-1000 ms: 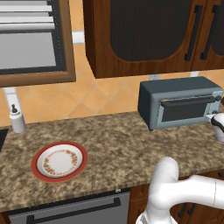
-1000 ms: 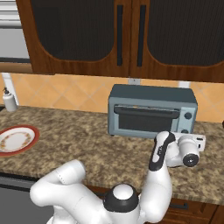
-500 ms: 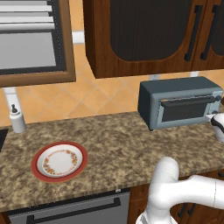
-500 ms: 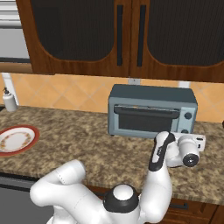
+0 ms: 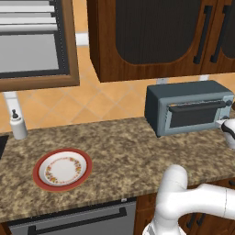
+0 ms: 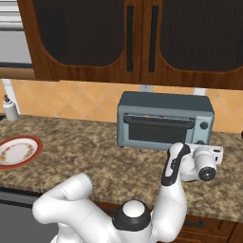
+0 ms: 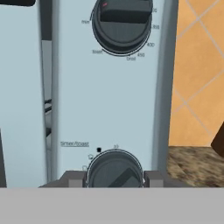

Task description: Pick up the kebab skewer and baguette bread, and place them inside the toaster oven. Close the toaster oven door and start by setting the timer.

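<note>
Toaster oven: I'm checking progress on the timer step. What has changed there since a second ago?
Nothing visibly changed. The gripper stays at the knob end of the toaster oven, the door stays slightly ajar, and the plate has not moved.

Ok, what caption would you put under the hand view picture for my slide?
Gripper with its fingertips on either side of the toaster oven lower timer knob, temperature knob above.

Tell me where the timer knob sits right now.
In the hand view, the timer knob sits low on the toaster oven control panel, below the temperature dial, between the gripper fingertips.
</note>
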Tool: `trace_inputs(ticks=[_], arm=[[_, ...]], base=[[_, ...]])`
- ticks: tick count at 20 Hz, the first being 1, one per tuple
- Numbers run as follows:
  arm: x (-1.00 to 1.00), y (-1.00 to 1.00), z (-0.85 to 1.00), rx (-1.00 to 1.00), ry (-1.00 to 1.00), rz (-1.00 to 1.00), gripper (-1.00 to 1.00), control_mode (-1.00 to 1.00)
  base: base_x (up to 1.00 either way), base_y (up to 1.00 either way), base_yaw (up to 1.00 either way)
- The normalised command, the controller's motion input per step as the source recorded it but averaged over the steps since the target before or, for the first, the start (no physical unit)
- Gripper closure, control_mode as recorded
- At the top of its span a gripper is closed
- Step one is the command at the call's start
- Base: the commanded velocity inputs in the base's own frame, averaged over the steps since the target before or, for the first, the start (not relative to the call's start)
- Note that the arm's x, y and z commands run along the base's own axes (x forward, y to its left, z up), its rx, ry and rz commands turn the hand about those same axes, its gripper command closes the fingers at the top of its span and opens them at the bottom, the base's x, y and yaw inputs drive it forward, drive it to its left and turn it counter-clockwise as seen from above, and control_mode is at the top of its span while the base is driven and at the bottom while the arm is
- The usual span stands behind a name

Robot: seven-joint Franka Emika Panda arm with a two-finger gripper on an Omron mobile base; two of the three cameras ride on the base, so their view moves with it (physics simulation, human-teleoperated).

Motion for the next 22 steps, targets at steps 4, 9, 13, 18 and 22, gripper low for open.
trace_inputs(ticks=[4, 9, 13, 18, 22], arm=[[0.00, 0.00, 0.00, 0.00, 0.00, 0.00, 1.00, -1.00], [-0.01, 0.00, 0.00, 0.03, 0.00, 0.00, 1.00, -1.00], [0.00, 0.00, 0.00, 0.09, 0.00, -0.03, 1.00, -1.00], [-0.09, 0.00, 0.00, 0.18, -0.01, -0.01, 1.00, -1.00], [-0.02, 0.00, 0.00, 0.19, -0.02, -0.03, 1.00, -1.00]], base=[[0.00, 0.00, 0.00], [0.00, 0.00, 0.00], [0.00, 0.00, 0.00], [0.00, 0.00, 0.00], [0.00, 0.00, 0.00]])
